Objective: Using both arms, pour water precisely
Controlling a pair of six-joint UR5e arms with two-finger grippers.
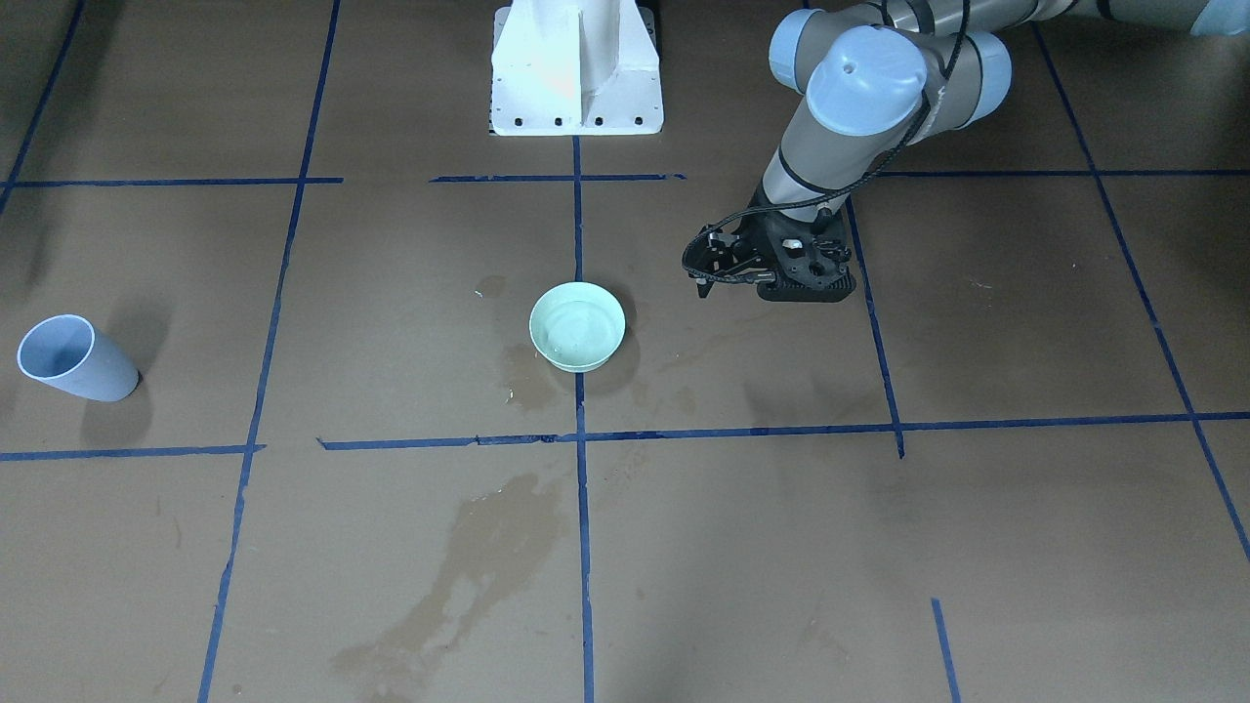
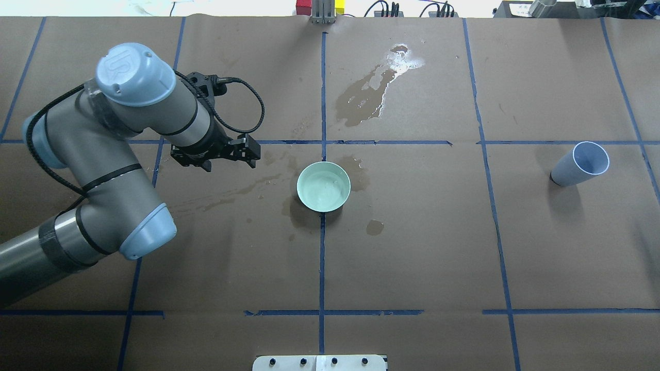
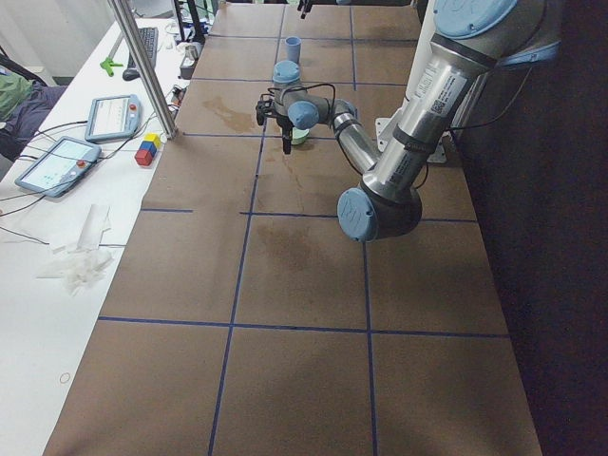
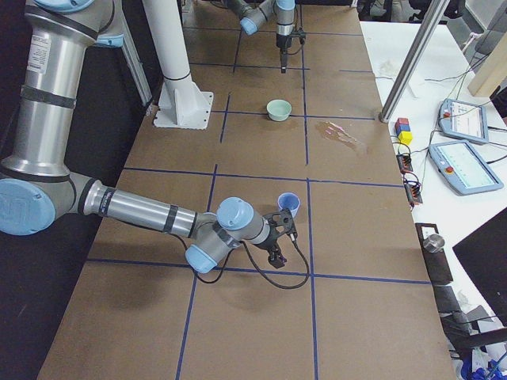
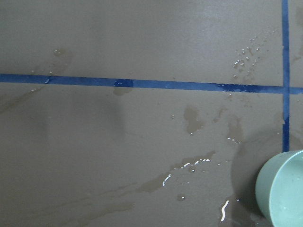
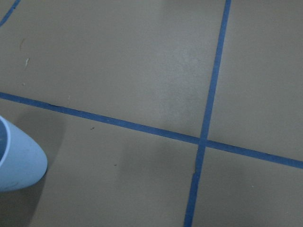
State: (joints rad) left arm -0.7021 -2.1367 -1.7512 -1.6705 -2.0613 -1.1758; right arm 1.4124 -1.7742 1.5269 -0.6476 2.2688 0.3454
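Left gripper (image 2: 246, 152) hangs empty, fingers wide open, at bowl's (image 2: 324, 186) 9 o'clock. Right gripper (image 4: 279, 229), open, near cup (image 2: 579, 164); prob pour's done.

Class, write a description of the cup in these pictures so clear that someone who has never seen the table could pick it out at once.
Start at the brown paper table cover marked into squares by blue tape, and go to the end on the robot's right. There, alone in a square, stands the pale blue cup. Unlike the low, wide mint-green bowl at the centre, it is tall, tapered and far from the wet stains.
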